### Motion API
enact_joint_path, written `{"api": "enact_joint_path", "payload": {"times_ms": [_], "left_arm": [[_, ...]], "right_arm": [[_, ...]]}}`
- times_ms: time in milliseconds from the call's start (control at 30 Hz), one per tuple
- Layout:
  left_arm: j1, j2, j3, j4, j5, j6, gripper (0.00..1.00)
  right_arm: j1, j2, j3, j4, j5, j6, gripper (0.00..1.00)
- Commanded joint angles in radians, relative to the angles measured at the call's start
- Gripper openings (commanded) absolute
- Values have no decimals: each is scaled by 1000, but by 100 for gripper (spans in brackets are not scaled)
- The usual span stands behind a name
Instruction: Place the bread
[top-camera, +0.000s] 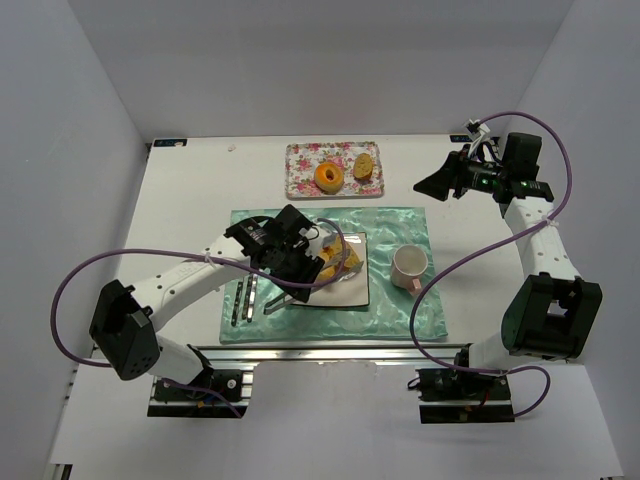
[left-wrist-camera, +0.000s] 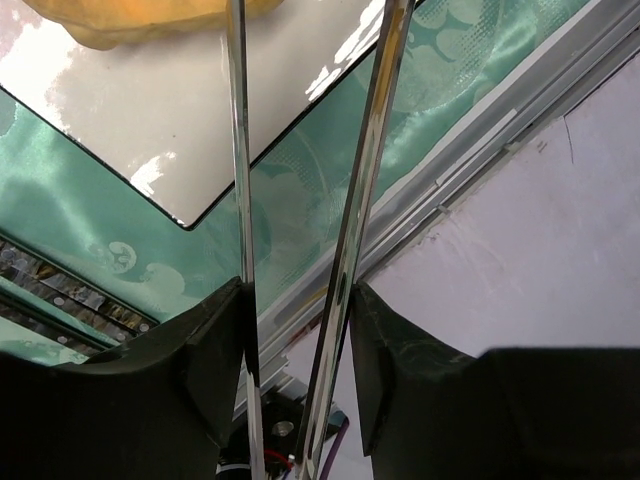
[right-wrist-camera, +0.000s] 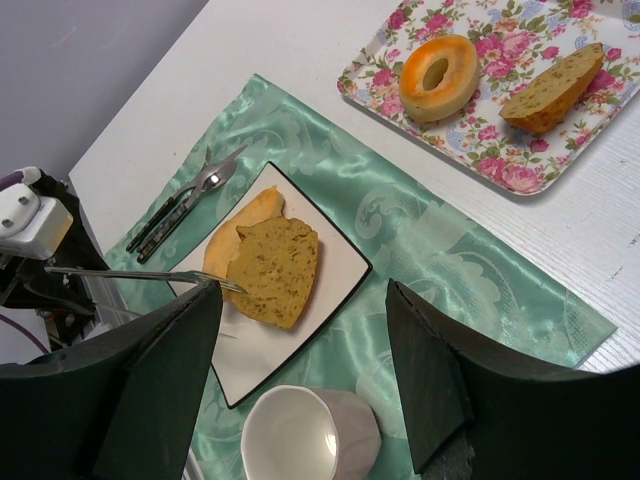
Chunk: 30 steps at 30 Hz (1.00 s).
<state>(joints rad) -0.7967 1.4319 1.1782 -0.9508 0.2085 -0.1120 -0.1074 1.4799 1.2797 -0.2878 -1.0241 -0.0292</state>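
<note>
- Bread (right-wrist-camera: 275, 270) lies on the plate (right-wrist-camera: 335, 262) at the middle of the mat (right-wrist-camera: 450, 260). The right wrist view shows a speckled slice resting over a yellower piece. In the top view the left arm hides most of it.
- Left gripper (left-wrist-camera: 297, 300) is half open around tongs (left-wrist-camera: 240, 200), with one blade against each finger.
- The left wrist view cuts the bread down to a yellow edge along its top, and the left blade crosses that edge. Whether the blades pinch the bread cannot be told from there.
- Only the right wrist view shows the tong tips, which reach the bread's left edge.
- Cutlery (top-camera: 245, 298) lies on the mat left of the plate. It is too small in the top view to tell the pieces apart.
- Cup (top-camera: 410, 268) sits on the mat just beside the plate's right edge. Its near side is cut off in the right wrist view.
- Right gripper (top-camera: 432, 185) hangs in the air at the far right with its jaws spread wide and nothing between them.
- Tray (top-camera: 300, 170) rests on the table (top-camera: 180, 200) beyond the mat. It holds a donut (top-camera: 328, 178) and, to the donut's right and apart from it, another slice (top-camera: 364, 166).
</note>
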Motion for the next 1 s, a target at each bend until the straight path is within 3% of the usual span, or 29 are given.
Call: {"api": "enact_joint_path", "payload": {"times_ms": [0,367,967], "left_arm": [[-4,-24,35,-25,-11,12,54],[-4,-117,69,-40,-23,11,49],[-10,-120,189,-36,-41,-9,49]], "right_arm": [[-5,-26,0,22,-17,5,72],[-5,-18,-2,27,-16,11,72],[-5,-20,0,24,-16,8,72]]}}
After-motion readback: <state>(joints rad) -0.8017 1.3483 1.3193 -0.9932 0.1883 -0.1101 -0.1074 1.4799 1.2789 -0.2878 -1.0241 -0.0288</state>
